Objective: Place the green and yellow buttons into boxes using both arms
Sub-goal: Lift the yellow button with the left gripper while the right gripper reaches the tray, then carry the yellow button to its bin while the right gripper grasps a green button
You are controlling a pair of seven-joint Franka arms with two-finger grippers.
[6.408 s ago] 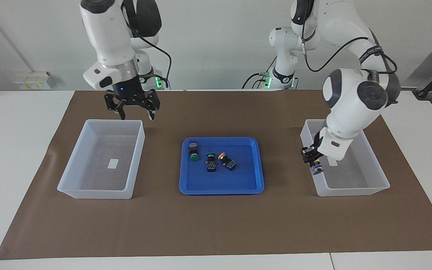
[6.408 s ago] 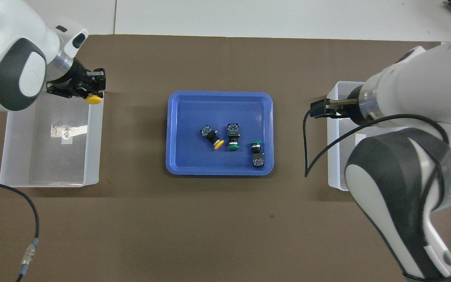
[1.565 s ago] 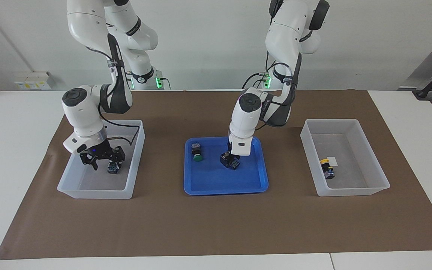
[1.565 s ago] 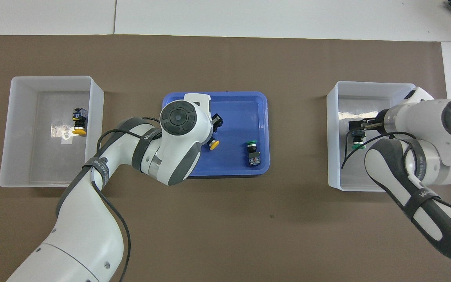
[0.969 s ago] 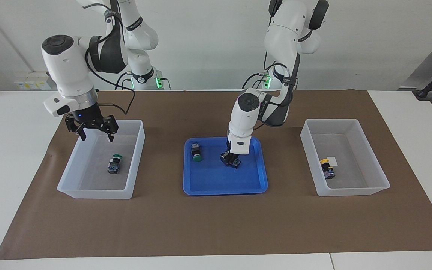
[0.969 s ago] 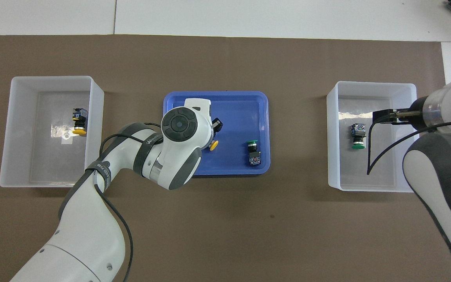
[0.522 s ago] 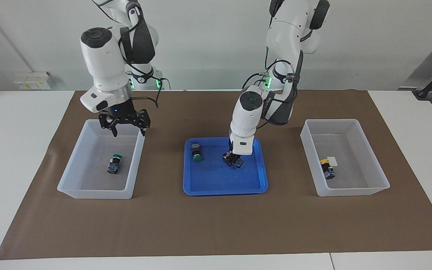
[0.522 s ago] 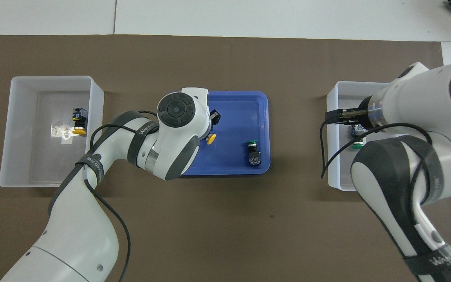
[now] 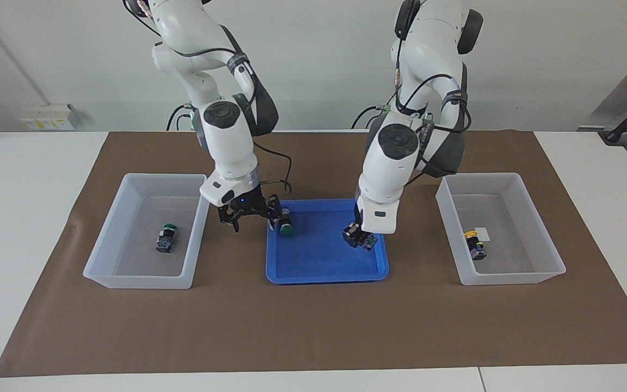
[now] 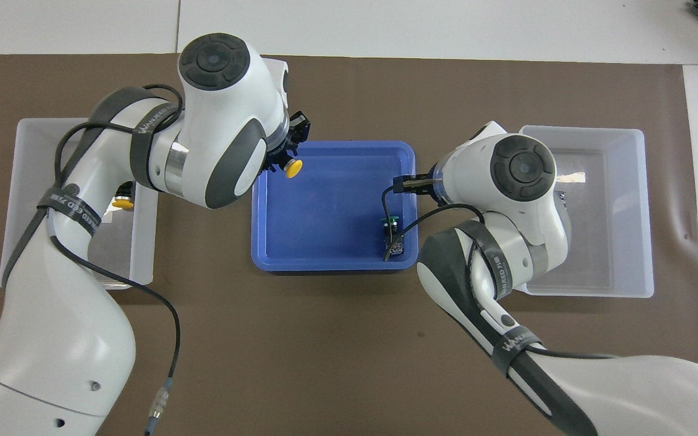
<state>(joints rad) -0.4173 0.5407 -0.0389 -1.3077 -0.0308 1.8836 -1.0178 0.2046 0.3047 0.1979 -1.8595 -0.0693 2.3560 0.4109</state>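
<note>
Facing view: brown mat across the table, carrying three containers in a row.

- Blue tray, centre; held one loose item, the tray green button, lying at the tray's end toward the right arm and nearer to the robots.
- Right gripper: jaws spread, grasping nothing; raised over the tray's edge at that same end, fingers still well above the tray green button.
- Left gripper: clenched on the held yellow button, whose dark body showed below the fingers; raised over the tray's end toward the left arm.
- Clear box at the right arm's end: held the boxed green button, lying on the floor of the box.
- Clear box at the left arm's end: held the boxed yellow button, beside a white label.

Overhead view: same three containers.

- Blue tray; tray green button near the corner toward the right arm; right gripper over the tray's rim above it.
- Left gripper over the tray's corner toward the left arm; yellow cap of the held yellow button plain to see.
- Clear box at the left arm's end: largely covered by the arm; cap of the boxed yellow button showing.
- Clear box at the right arm's end: its button mostly hidden by the arm.
</note>
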